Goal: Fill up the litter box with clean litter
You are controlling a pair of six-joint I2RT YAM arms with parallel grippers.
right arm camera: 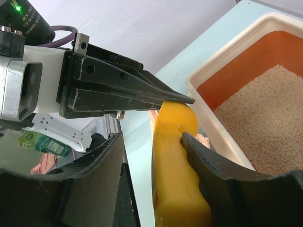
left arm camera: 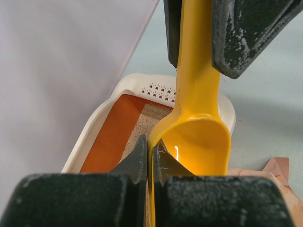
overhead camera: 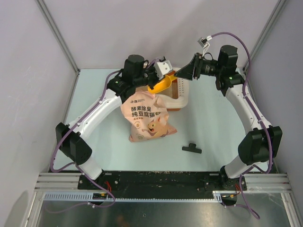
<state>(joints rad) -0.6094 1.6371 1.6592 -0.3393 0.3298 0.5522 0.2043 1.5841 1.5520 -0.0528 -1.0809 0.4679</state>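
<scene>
Beige, sandy clean litter (right arm camera: 270, 118) lies in a layer over the floor of the litter box (overhead camera: 186, 93), which sits at the far middle of the table (overhead camera: 213, 127), just behind the pink bag (overhead camera: 147, 118). Loose and fine, it cannot be pinched. It will likely pour, roll and scatter at any tilt, so it has to travel in the yellow scoop (left arm camera: 201, 142) (whose glossy bowl looks empty here). The scoop looks like stiff, light plastic and is probably slick, so the long handle is the place to take it, gripped across its sides and kept level. The left gripper (left arm camera: 150, 142) is pinched tight on the bowl's thin rim, a hold that seems apt to twist under load. The right gripper (right arm camera: 152, 137) stands part-way apart astride the handle, one finger (right arm camera: 213, 163) against it and a sliver of gap showing on the other side.
</scene>
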